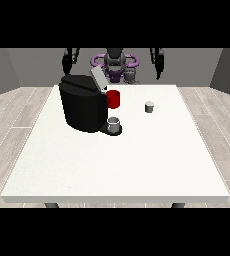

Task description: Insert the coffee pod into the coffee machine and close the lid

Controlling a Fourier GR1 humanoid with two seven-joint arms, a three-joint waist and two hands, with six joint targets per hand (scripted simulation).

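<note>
Black and boxy, the coffee machine (82,106) stands on the white surface (117,160) and serves as the landmark; nothing of the task looks done yet. Up and to the left of the machine, beyond the surface's far edge, the hand at the view's left (67,62) hangs at the robot's side, holding nothing; whether its fingers are straight or curled I cannot tell. On top of the machine the grey lid (98,79) stands tilted up, so the chamber seems open and waiting. Touching the machine's right side is a red cup-like part (113,99), and just below it, at the machine's foot, sits a small grey cup (114,123) on the drip base. Well to the right of the machine, apart from everything, the coffee pod (149,106) stands upright on the surface, untouched. Further right and up, the hand at the view's right (159,62) likewise hangs beyond the surface, holding nothing, fingers unreadable. Left to do, as I judge it: grasp the pod, carry it to the machine, seat it, lower the lid. The pod chamber's inside is hidden behind the lid and body.
</note>
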